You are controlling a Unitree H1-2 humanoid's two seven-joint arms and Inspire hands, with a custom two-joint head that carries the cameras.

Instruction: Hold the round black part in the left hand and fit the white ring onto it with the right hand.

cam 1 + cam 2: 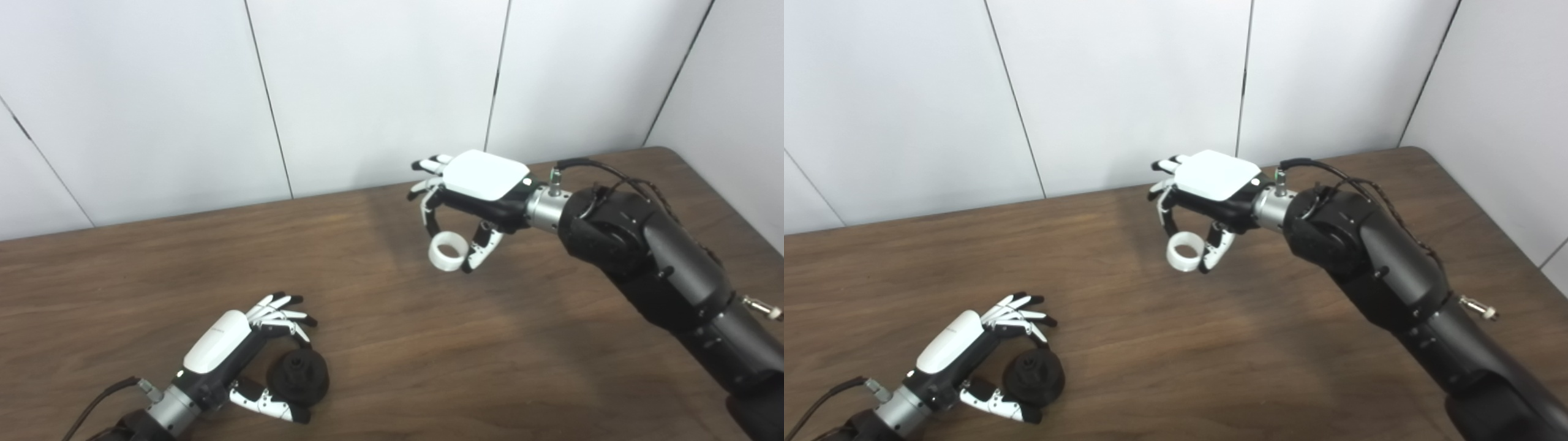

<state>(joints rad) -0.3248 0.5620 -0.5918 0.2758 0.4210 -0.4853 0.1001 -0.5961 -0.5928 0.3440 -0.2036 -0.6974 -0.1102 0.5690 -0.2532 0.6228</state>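
Left eye view, item 1: right hand (471, 202), arm entering from R edge, palm down, raised over the far-centre desk (392, 355). Fingers and thumb closed on the white ring (447, 251), which hangs below the palm at approx 6 o'clock, pinched on both sides, bore roughly vertical, tilted a little toward camera. Whether the ring clears the desk: looks lifted, not certain.
Item 2: left hand (245, 355), low at 7 o'clock in frame, fingers curled over and thumb under the round black part (300, 376). Part sits at approx 4 o'clock from the palm, hub facing up; touching the desk or just off it, can't tell. Grip looks loose to partly closed round the rim.
Key relation: black part lies at approx 8 o'clock from the ring, well apart. Judgement: ring must travel down-left toward it, bore kept in line w/ the hub.

Right eye view, item 1: right hand (1206, 190), same pinch on the ring (1185, 251), open bore clearly visible.
Item 2: left hand (968, 361) cupping the black part (1034, 378), raised centre boss showing on top.
Key relation confirmed: part at 8 o'clock from ring, well apart; the two axes approx parallel. Left hand nearer the part, right nearer the ring.
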